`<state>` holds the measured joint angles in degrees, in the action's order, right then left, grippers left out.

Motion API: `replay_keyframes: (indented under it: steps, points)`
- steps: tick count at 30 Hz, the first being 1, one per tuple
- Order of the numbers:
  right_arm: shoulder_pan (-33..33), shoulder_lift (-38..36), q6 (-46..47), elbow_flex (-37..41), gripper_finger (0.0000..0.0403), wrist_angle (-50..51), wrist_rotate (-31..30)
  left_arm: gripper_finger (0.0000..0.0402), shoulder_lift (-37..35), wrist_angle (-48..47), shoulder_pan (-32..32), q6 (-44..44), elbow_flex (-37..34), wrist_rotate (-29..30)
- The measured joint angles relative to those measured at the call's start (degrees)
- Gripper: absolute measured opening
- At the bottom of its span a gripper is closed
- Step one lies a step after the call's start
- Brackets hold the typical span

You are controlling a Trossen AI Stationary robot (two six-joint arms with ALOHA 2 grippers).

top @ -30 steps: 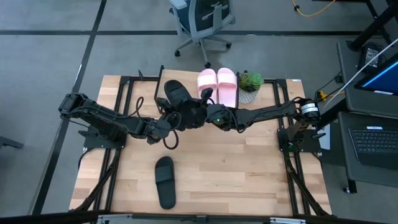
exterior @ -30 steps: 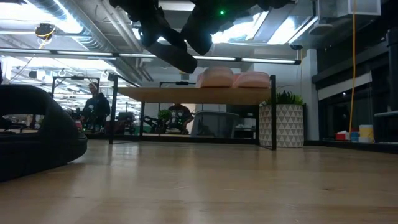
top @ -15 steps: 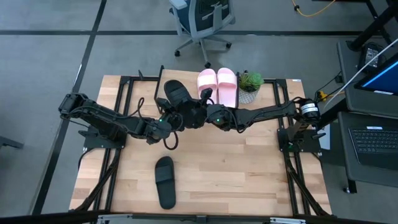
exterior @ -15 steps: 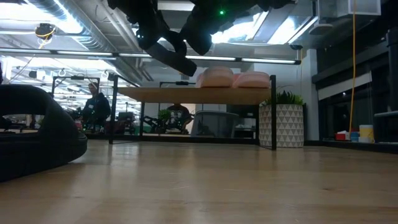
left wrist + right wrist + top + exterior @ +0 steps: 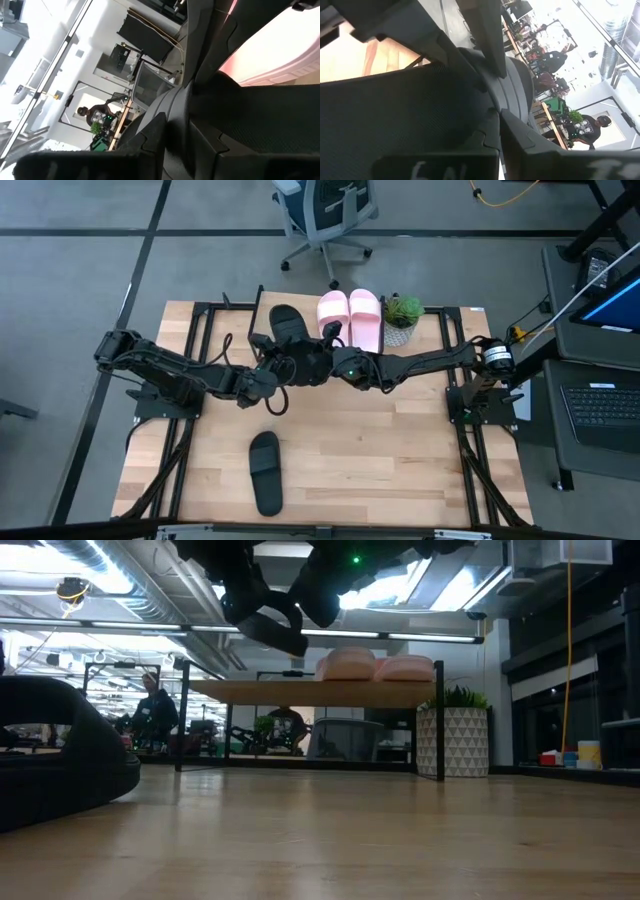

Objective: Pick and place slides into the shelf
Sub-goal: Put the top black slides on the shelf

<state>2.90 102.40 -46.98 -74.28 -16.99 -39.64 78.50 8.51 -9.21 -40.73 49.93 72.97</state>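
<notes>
A robotics lab in an open-plan office hall: a wooden tabletop [image 5: 380, 440] on black framing stands on a grey floor, beside a swivel chair [image 5: 325, 215] and a laptop [image 5: 605, 415]; exposed ceiling ducts [image 5: 130, 585] run above distant workstations.

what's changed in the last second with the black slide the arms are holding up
The held black slide barely moved, beside the pink slides. Both the left gripper and right gripper kept their hold. The other black slide on the table stayed put.
</notes>
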Motion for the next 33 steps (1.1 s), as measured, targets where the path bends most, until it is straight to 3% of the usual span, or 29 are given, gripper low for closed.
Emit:
replay_keyframes:
  steps: [10, 19, 33]
  points:
    - [0.02, -0.01, 0.0, 0.0, 0.0002, -0.02, 0.0, 0.001, 0.0, -0.11, 0.04, -0.37, -0.04, 0.33]
    - [0.04, -0.01, 0.13, 0.0, 0.0006, 0.29, -0.04, 0.0005, 0.0, -0.15, -0.11, -0.48, -0.04, 0.39]
    - [2.29, -0.03, -2.62, -0.02, 0.0154, 0.5, -1.91, 0.0002, 0.0, -0.59, -0.07, -0.5, -0.15, 2.44]
